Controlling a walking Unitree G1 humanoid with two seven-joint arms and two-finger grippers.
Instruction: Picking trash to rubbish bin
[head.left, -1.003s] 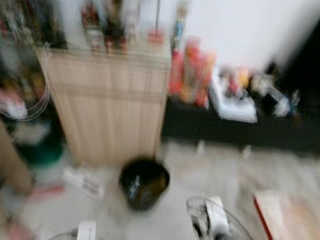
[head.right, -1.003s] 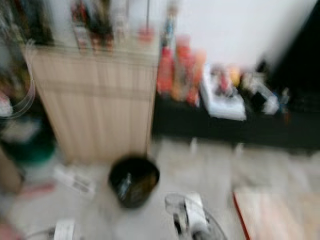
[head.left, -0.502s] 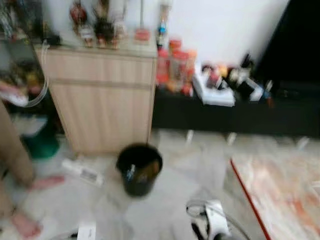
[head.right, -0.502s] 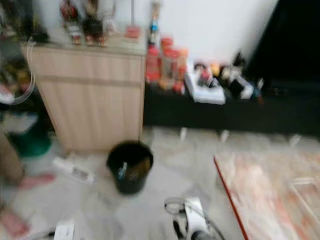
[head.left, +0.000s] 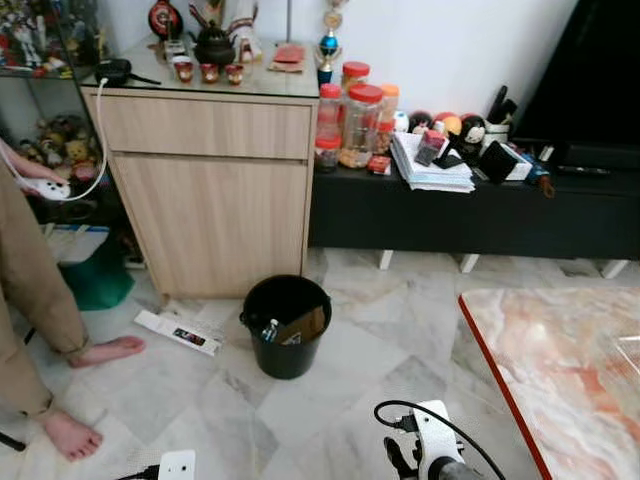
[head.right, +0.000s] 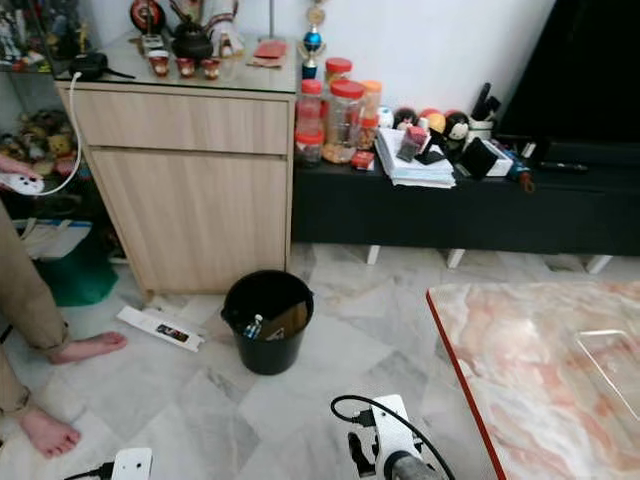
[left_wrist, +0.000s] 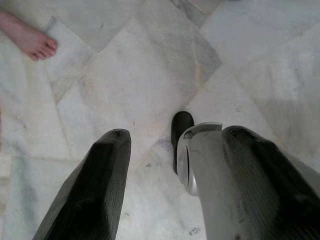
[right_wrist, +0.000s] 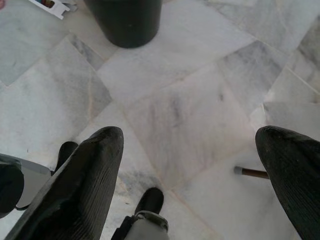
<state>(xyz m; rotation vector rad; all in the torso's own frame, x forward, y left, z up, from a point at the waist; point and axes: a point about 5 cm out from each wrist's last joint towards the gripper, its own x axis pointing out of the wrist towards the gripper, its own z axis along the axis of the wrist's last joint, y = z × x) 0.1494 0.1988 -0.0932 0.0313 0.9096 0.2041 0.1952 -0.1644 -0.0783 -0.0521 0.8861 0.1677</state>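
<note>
The round black plastic rubbish bin (head.left: 287, 325) stands on the marble floor before the pale wooden cabinet (head.left: 212, 190), within reach; just beside it lies a flat white carton (head.left: 179, 332), probably the trash; left gripper (left_wrist: 170, 185) and right gripper (right_wrist: 195, 175) hang spread and empty.

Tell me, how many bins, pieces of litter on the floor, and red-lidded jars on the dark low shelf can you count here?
Black bin beside the wooden cabinet, with some trash inside: 1
Flat white carton lying on the floor left of the bin: 1
Red-lidded jars on the dark low shelf: at least 4 clearly seen
Total: at least 6
</note>
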